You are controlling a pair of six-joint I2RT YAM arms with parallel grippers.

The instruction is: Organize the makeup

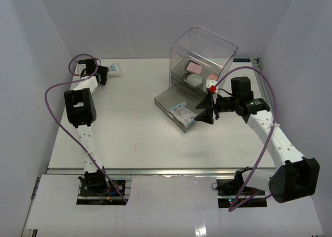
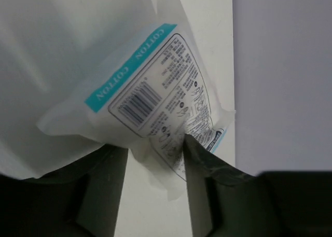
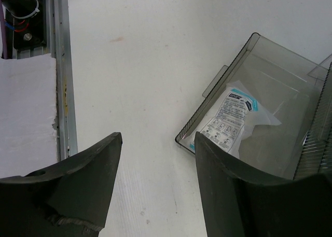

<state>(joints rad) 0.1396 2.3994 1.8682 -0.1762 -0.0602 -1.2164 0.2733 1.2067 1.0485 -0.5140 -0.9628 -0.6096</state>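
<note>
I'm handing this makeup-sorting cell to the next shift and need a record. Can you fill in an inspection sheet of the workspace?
Surface: white table, one faint reddish mark.
Job's things: white-and-blue cotton packet at the far left corner; second white-and-blue packet in the pulled-out grey drawer; pink rectangular palette and round pale compact inside the clear plastic box.
Clutter: nothing seen.
Grippers: left gripper astride the corner packet, grip unclear; right gripper open, empty, near the drawer.
Cables: purple cables loop off both arms.
Surroundings: plain white walls.
</note>
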